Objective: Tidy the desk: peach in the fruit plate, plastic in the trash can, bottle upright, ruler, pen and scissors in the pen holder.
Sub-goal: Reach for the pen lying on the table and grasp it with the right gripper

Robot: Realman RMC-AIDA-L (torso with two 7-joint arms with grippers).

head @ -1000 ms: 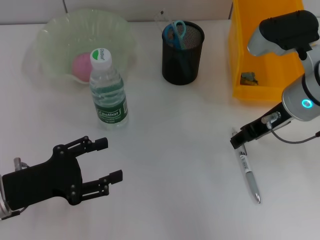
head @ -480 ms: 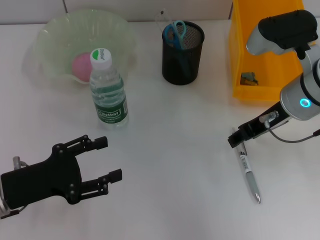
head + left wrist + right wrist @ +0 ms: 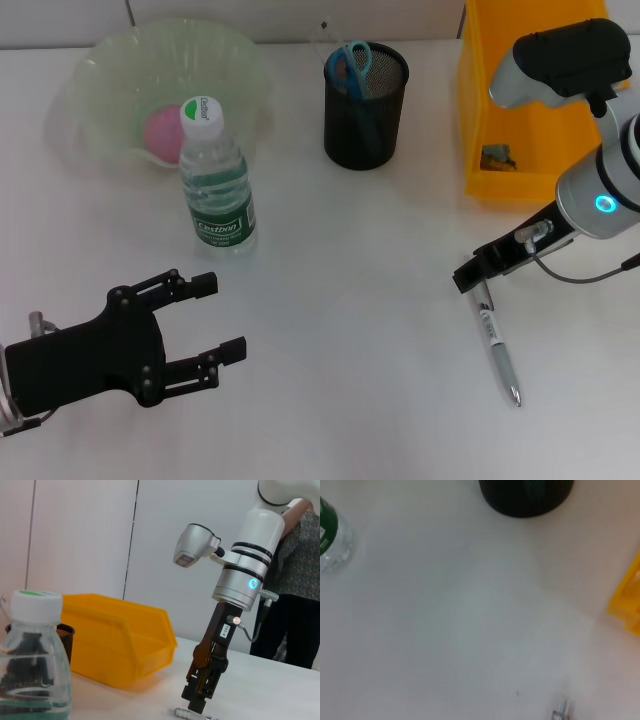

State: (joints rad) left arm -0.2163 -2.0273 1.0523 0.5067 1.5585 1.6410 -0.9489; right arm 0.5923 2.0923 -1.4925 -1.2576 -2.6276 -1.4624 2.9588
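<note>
The pen [image 3: 498,342] lies on the white desk at the right. My right gripper [image 3: 471,278] hangs low over its upper end; the left wrist view shows that right gripper [image 3: 198,703] just above the pen [image 3: 192,714]. My left gripper [image 3: 213,319] rests open and empty at the near left. The bottle [image 3: 216,184] stands upright in front of the green fruit plate [image 3: 100,70], which holds the pink peach [image 3: 158,131]. Blue-handled scissors [image 3: 350,62] stand in the black mesh pen holder [image 3: 366,110]. A scrap of plastic [image 3: 497,155] lies in the yellow trash can [image 3: 500,60]. I cannot make out the ruler.
The trash can stands just behind my right arm. The bottle [image 3: 31,666] is close to my left wrist camera. Bare desk lies between the two grippers.
My right gripper has edged slightly to the left over the pen's upper end. The left arm and the pen have not moved.
</note>
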